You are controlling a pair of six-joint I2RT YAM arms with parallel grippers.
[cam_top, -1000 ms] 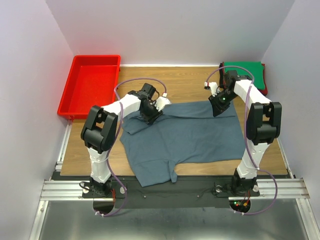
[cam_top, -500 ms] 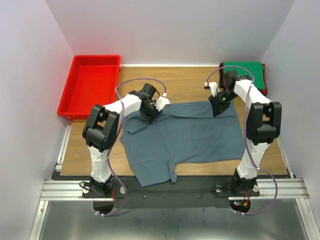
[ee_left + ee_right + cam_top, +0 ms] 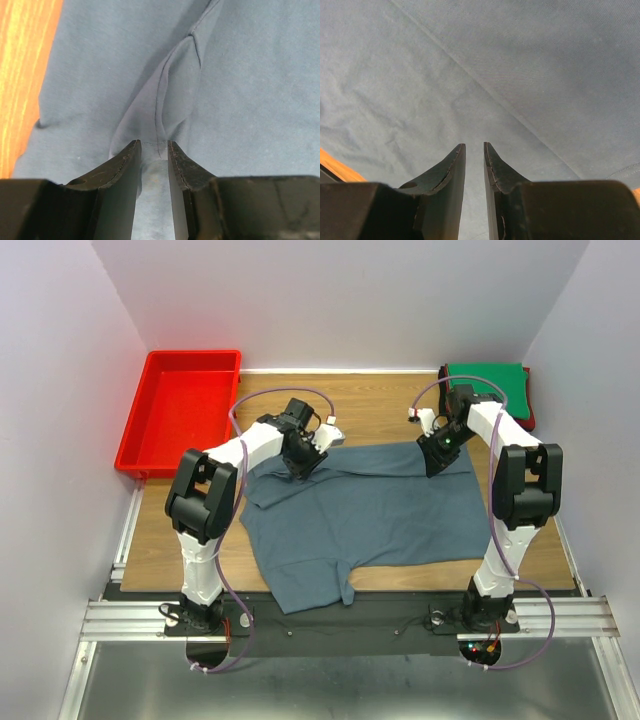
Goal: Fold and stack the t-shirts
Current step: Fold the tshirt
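A slate blue-grey t-shirt [image 3: 370, 510] lies spread on the wooden table, its near sleeve hanging over the front edge. My left gripper [image 3: 302, 454] is at its far left part, part open over a raised fold of the cloth [image 3: 175, 95]. My right gripper [image 3: 438, 448] is at the shirt's far right edge, its jaws nearly closed with nothing between them [image 3: 474, 146]. A folded green t-shirt [image 3: 487, 378] lies at the back right on a red one [image 3: 528, 418]. No black shirt shows.
A red plastic tray [image 3: 185, 410] stands at the back left, on the table. White walls close in the back and both sides. Bare wood [image 3: 375, 410] shows behind the spread shirt, between the two grippers.
My left gripper has moved a little toward the back of the table. The right gripper has barely moved.
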